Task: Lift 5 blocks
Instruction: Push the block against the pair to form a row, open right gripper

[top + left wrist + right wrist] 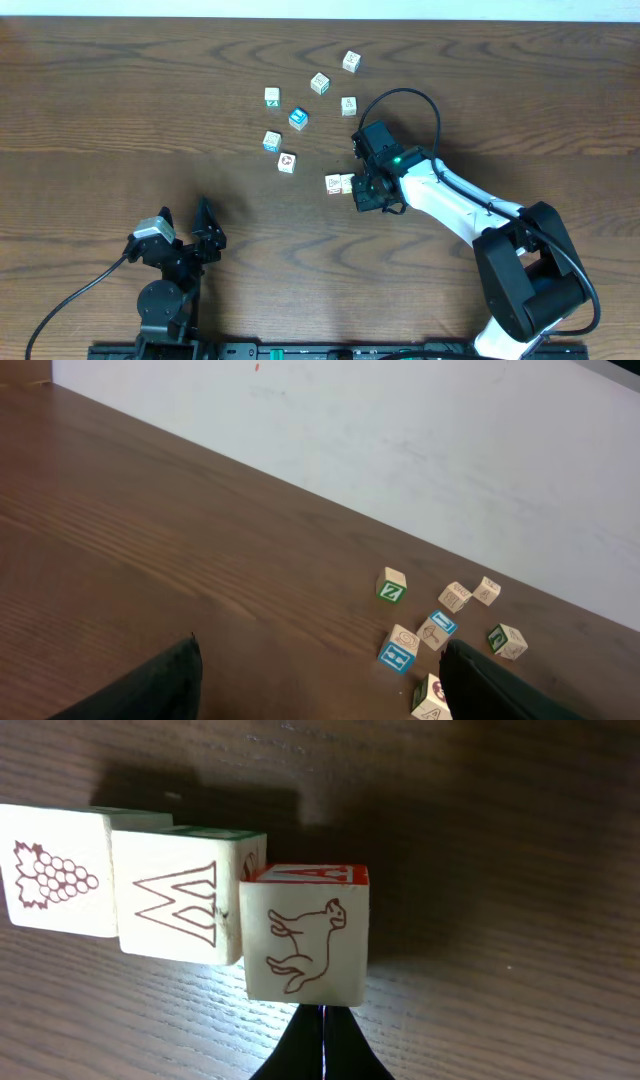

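Observation:
Several small cream picture blocks lie scattered at the table's far middle, among them a red-ring block and a green-faced block. In the right wrist view three blocks stand touching in a row: a grape block, a letter block and a red-topped animal block. My right gripper is shut and empty, its tips right against the animal block's near face. From overhead that gripper hides the animal block, beside the other two. My left gripper stands open and empty, well short of the blocks.
A bright blue-topped cube and a white cube with teal-blue edges sit among the scattered blocks. The right arm's cable loops over the table behind the gripper. A pale wall closes off the table's far edge.

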